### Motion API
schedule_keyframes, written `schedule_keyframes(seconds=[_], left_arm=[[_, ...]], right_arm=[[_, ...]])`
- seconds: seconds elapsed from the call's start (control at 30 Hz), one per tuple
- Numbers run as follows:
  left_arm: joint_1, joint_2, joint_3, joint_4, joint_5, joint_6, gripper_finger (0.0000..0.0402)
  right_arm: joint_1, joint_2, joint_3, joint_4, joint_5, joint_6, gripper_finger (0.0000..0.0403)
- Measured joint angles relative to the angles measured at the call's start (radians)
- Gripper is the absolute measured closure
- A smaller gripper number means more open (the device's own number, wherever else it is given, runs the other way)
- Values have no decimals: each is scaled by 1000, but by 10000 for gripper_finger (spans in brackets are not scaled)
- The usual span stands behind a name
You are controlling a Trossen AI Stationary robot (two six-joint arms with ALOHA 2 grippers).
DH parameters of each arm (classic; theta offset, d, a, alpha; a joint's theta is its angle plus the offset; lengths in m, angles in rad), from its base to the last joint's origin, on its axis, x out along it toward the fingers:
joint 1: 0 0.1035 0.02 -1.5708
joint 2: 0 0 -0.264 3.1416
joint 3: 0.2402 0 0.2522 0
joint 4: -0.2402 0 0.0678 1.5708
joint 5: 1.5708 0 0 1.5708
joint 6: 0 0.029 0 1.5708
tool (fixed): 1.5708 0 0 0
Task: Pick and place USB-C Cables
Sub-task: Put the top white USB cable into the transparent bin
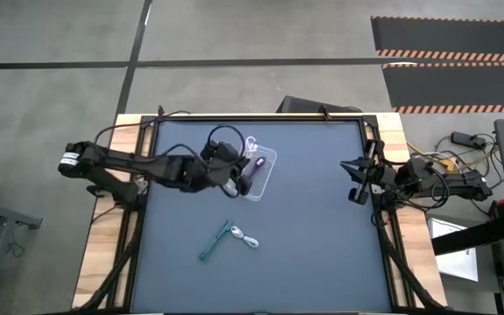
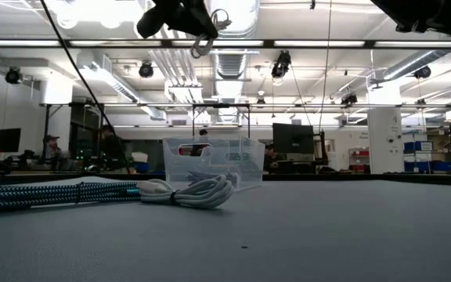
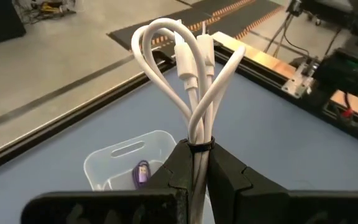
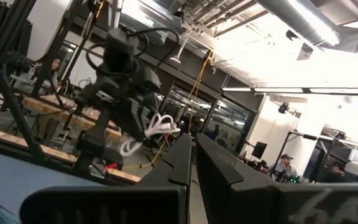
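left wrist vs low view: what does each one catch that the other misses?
Only the left wrist view: the purple cable lying inside the clear bin, and the left gripper clamped on the white cable bundle at its black tie.

Only the low view: the teal braided cable and a second white cable on the table.

Both: the bin, the held white bundle and the left gripper.

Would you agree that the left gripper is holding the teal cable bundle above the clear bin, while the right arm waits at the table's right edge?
Not quite: the left gripper is shut on a white cable bundle, as the left wrist view shows. The teal cable lies on the table in the high view. It is above the clear bin, and the right gripper does wait at the right edge.
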Motion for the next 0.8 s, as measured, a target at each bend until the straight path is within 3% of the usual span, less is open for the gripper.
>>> schedule_keyframes(seconds=[0.5, 0.8], left_arm=[[173, 166, 35, 16, 260, -13, 391], [217, 253, 122, -67, 313, -14, 391]], right_arm=[[0, 0, 0, 2, 3, -7, 390], [0, 0, 1, 1, 13, -14, 390]])
